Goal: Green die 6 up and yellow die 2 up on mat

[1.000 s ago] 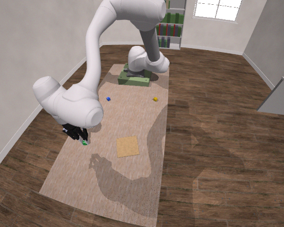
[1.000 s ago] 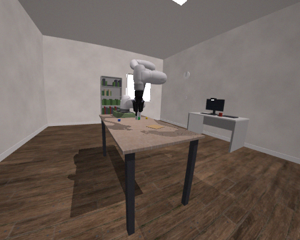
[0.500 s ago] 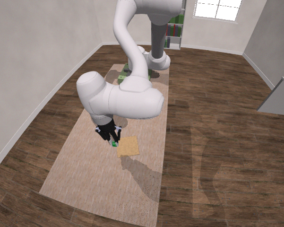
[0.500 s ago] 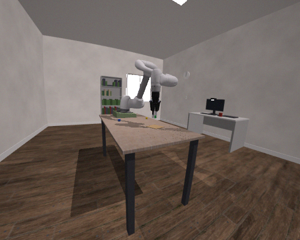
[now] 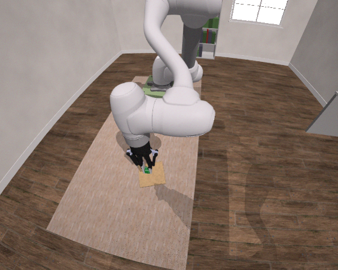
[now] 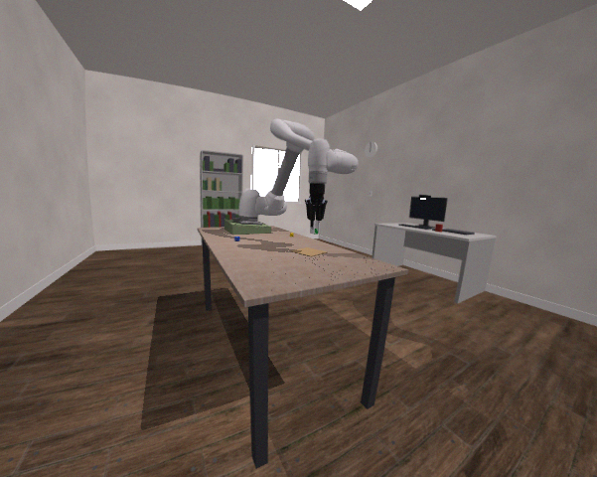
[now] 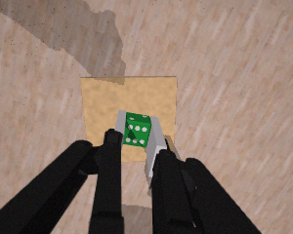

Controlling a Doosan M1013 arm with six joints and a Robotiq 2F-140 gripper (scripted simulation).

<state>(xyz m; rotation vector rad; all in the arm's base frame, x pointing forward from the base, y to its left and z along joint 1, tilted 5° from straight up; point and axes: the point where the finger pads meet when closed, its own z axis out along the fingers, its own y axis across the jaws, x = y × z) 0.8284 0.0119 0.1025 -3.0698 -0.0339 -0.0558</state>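
My gripper (image 5: 146,170) (image 6: 314,230) (image 7: 136,125) is shut on the green die (image 5: 147,169) (image 6: 316,231) (image 7: 137,131) and holds it in the air above the mat (image 5: 156,180) (image 6: 309,251) (image 7: 103,97). In the wrist view a face with six white pips points up toward the camera, and part of a darker side face shows. The yellow die (image 6: 291,235) is on the table farther back in the exterior view. The blue die (image 6: 236,238) is on the table near its left edge there. Both are hidden behind the arm in the top view; their pips are too small to read.
The tan mat lies on the long wooden table (image 5: 104,209) (image 6: 267,274). The arm's green base (image 5: 154,92) (image 6: 246,227) stands at the table's far end. A desk (image 6: 431,234) with a monitor is off to the right, away from the table.
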